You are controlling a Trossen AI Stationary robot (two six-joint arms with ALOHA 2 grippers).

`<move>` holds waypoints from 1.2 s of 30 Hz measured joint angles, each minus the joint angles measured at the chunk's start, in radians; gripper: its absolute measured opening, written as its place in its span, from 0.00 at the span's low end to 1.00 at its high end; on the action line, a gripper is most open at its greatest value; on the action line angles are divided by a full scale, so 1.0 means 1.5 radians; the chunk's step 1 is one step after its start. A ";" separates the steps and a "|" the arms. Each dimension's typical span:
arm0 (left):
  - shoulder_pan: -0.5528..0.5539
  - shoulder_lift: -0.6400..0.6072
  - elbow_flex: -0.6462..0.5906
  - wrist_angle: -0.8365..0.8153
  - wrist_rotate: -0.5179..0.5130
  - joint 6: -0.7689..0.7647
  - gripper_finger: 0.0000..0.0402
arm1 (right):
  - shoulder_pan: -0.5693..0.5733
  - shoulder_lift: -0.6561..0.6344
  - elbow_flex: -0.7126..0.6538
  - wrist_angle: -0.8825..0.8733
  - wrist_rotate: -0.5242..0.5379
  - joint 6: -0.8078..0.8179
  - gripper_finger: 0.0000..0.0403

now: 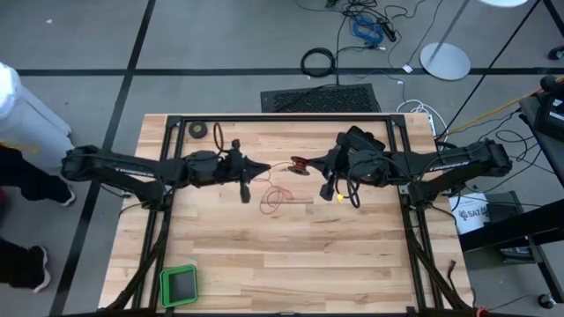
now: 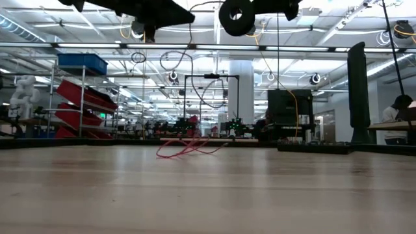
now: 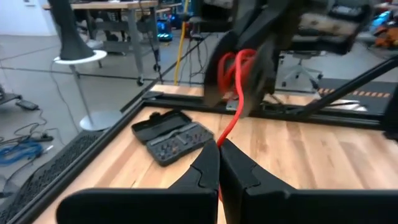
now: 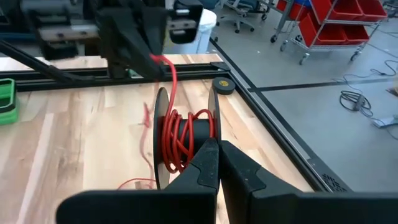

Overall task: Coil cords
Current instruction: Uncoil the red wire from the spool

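Note:
A small black reel (image 1: 300, 164) with thin red wire wound on it (image 4: 181, 134) is held up in the air at the table's middle far part. It shows at the top of the low view (image 2: 237, 16). My right gripper (image 1: 311, 165) is shut on the reel. My left gripper (image 1: 264, 167) is shut on the red wire (image 3: 231, 118) a short way left of the reel. The rest of the wire lies in a loose tangle (image 1: 274, 196) on the table below, also seen in the low view (image 2: 185, 148). My left gripper pinches a single strand of the red wire (image 3: 221, 140) between its two fingertips, coming level from the table's left. From the fingers the strand runs on to the reel (image 3: 239, 68). My right gripper pinches the rim of the reel's flange (image 4: 209, 134) between its two fingers, coming level from the table's right. The reel stands on edge, lifted clear of the table.
A black tape roll (image 1: 198, 130) lies at the far left corner and a black bit case (image 3: 171, 134) at the far right. A green tray (image 1: 179, 284) sits at the near left. The near half of the table is bare wood (image 1: 300, 255).

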 joint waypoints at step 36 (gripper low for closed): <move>-0.067 0.233 0.031 0.304 0.082 -0.038 0.00 | -0.041 0.067 0.000 0.117 0.103 -0.071 0.00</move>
